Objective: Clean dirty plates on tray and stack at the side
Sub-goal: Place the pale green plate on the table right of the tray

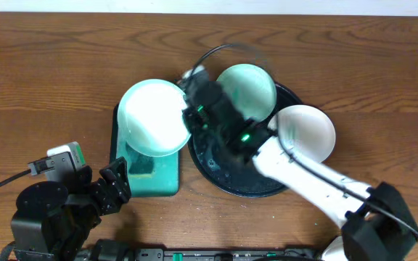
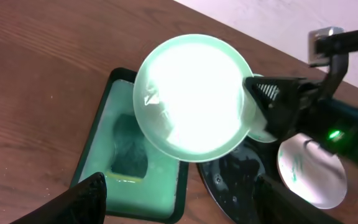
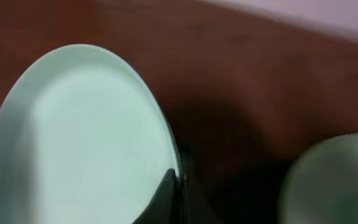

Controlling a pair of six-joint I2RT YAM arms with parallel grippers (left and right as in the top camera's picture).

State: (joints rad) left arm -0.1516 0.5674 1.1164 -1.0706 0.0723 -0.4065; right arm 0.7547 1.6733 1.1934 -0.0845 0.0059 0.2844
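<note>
the left arm (image 1: 71, 210) sits high at the near-left corner of the bench (image 1: 49, 72). the left jaws are spread wide with nothing in them, aimed at the teal basin (image 1: 162, 181) just ahead. a darker teal lump (image 2: 129, 158) in there might be a sponge, can't tell for sure. right over the basin hangs one mint plate (image 1: 151, 116), with the right jaws clamped tight on its right rim. so it lies ahead of and below the left jaws, face toward them, round so no long axis to fuss over. imo the left arm is nearer for wiping. further right, the other mint plate (image 1: 249, 83) is on the black tray (image 1: 223, 181), and the white plate (image 1: 310, 130), teal-smeared, overhangs its right rim.
</note>
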